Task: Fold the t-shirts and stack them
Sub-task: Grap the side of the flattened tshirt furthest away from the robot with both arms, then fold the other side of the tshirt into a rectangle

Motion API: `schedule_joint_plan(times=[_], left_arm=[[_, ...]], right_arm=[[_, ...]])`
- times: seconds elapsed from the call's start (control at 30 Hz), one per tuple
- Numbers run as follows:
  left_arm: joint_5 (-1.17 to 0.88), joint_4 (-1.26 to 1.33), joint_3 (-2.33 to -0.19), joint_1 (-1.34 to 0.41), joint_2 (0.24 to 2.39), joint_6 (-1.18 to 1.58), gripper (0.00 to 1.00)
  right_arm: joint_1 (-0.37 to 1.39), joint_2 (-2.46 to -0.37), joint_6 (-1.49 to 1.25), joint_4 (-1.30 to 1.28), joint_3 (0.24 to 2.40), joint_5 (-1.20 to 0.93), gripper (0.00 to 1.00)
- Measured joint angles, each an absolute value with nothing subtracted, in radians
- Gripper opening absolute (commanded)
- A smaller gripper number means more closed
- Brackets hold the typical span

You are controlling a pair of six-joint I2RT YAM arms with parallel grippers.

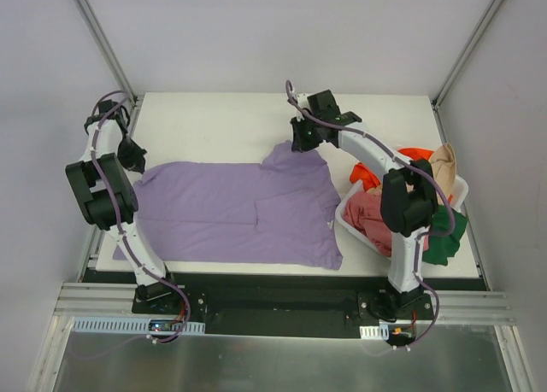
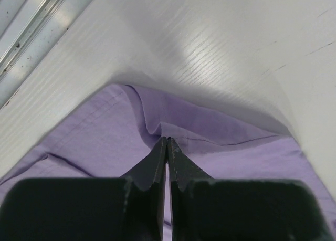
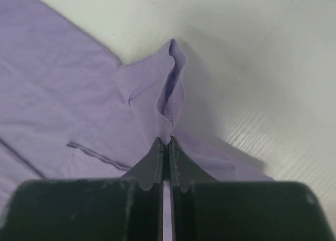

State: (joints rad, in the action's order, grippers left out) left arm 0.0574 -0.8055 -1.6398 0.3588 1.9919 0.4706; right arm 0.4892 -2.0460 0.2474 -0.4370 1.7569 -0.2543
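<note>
One lavender t-shirt (image 1: 239,213), seemingly four more shirts (image 1: 372,213), one basket (image 1: 350,226).

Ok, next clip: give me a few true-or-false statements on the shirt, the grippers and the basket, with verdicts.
1. The lavender t-shirt lies spread on the table. True.
2. The left gripper hangs open above it. False: it is shut on the shirt's edge.
3. The right gripper is shut on a pinch of lavender cloth. True.
4. The white basket holds nothing. False: it holds a dusty pink t-shirt among others, and a dark green t-shirt hangs over its rim.
</note>
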Motion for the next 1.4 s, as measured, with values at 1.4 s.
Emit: schedule_joint_plan(times=[1.4], left_arm=[[0.105, -0.589, -1.102, 0.547, 1.556, 0.569, 0.00]], right_arm=[[0.751, -1.384, 0.263, -0.531, 1.060, -0.191, 0.00]])
